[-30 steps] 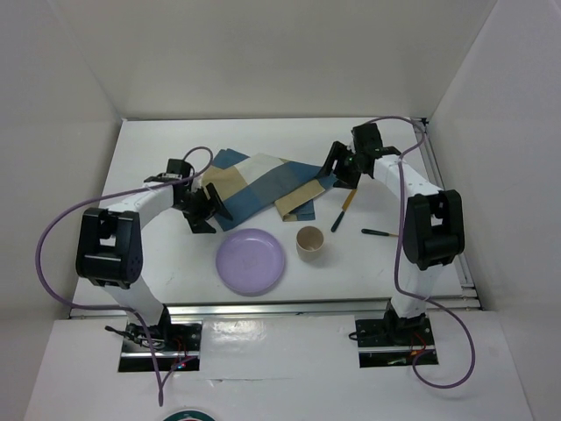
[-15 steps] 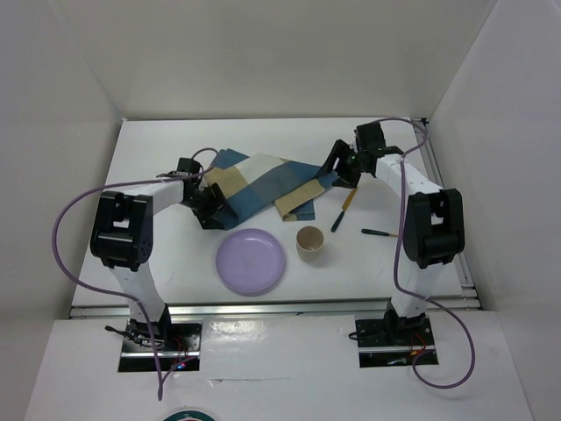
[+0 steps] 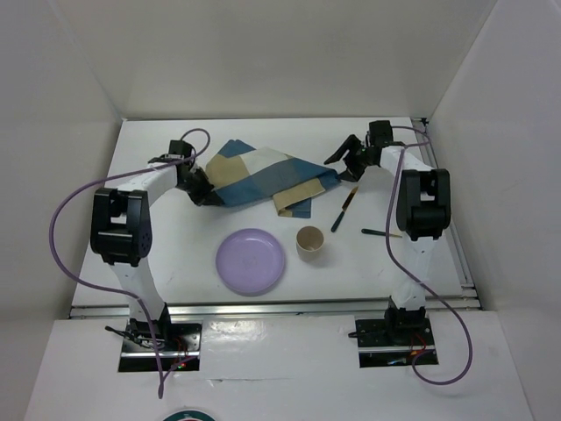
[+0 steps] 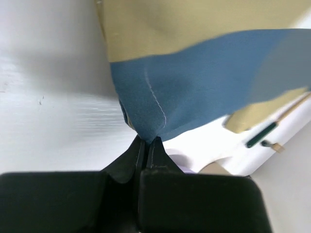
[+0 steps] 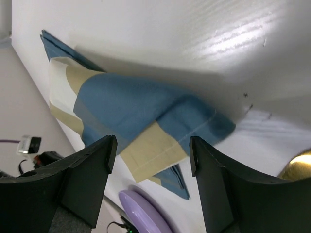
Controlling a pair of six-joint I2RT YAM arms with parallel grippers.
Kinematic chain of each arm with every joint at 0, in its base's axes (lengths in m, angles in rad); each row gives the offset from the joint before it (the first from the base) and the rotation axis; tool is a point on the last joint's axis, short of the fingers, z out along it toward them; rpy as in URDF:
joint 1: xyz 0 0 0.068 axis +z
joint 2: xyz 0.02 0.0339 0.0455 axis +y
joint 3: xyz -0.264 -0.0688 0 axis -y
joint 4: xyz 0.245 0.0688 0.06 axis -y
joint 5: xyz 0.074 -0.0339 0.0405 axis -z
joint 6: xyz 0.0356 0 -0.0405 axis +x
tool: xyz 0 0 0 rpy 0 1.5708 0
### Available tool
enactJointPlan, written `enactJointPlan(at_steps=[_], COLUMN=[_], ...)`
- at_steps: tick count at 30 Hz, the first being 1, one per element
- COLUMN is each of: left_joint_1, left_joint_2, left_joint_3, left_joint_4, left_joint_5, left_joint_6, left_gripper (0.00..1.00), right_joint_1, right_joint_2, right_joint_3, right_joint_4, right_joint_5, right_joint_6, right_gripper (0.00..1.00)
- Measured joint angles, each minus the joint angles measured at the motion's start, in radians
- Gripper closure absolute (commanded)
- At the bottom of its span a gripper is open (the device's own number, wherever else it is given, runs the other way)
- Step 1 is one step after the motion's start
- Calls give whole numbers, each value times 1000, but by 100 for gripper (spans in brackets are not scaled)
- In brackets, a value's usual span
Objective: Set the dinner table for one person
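A large flat white rectangular counter (image 3: 166,254) forms the floor of a plain white booth. White walls (image 3: 280,61) rise behind it and on both flanks. Metal rails (image 3: 280,305) run along its near edge and down its right edge. Both arms are bolted just in front of the near rail, and purple cables (image 3: 54,237) loop out from them.

Near the front middle of the counter lies a round lilac plate (image 3: 251,261), flat and right way up, showing its plain surface. Just beside it on the right, not touching, stands a small tan cup (image 3: 308,241), upright with its mouth facing up; only its tan inner wall shows.

Further back, a blue-and-tan checked cloth placemat (image 3: 263,180) lies rumpled and partly folded over itself. To its right rests a slim utensil with a dark handle (image 3: 344,209). A dark-handled utensil (image 3: 381,233) rests nearer the right rail.

The left end effector (image 4: 147,144) is closed tight, its fingers (image 4: 129,162) pinching a blue corner at the placemat's left end. The right end effector (image 5: 151,145) stands wide open over the placemat's right end, gripping nothing
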Motion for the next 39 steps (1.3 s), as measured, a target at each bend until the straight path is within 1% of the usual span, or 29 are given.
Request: enactJointPlan(at_steps=[4,7,9,10,12,13,14,15,16,17,18,22,26,28,32,36,39], left_joint_1=[9,9,9,9,9,9,9,9,9,9,9,14,50,77,140,187,218], left_joint_2=[-53,-78,-82,-82,-82,-82,-82,-83,-83,-83,-83,-84,-103,-125,-225,-375,-475], left_joint_3=[64,98,111,113,113,113,113,113,113,114,118,166,268,335,449,487,491], left_joint_4=[-15,-24,-32,-34,-44,-49,-53,-56,-58,-61,-69,-112,-163,-190,-233,-279,-314], left_joint_5=[-6,-6,-6,-6,-6,-6,-6,-5,-5,-5,-5,-4,27,42,77,107,138], left_joint_6=[8,16,26,28,30,31,32,32,34,34,37,63,88,103,130,137,137], left_gripper=[100,100,100,100,100,100,100,100,100,100,100,100,100,100,100,100,100], right_joint_1=[-1,-1,-1,-1,-1,-1,-1,-1,-1,-1,-1,3,12,27,70,118,147], right_joint_2=[75,110,131,141,160,171,179,188,198,205,208,195,107,27,-177,-399,-534], right_joint_3=[65,84,90,93,97,97,97,100,104,109,114,123,123,125,143,140,140], right_joint_4=[9,31,33,37,44,53,58,64,74,75,76,77,41,11,-25,-38,-65], right_joint_5=[-44,-74,-90,-97,-109,-113,-117,-122,-125,-132,-134,-105,-51,-29,16,76,116], right_joint_6=[32,56,72,78,89,96,101,106,114,114,119,115,65,29,-51,-120,-161], right_gripper=[28,31,31,33,40,45,53,72,85,96,100,100,100,100,100,100,100])
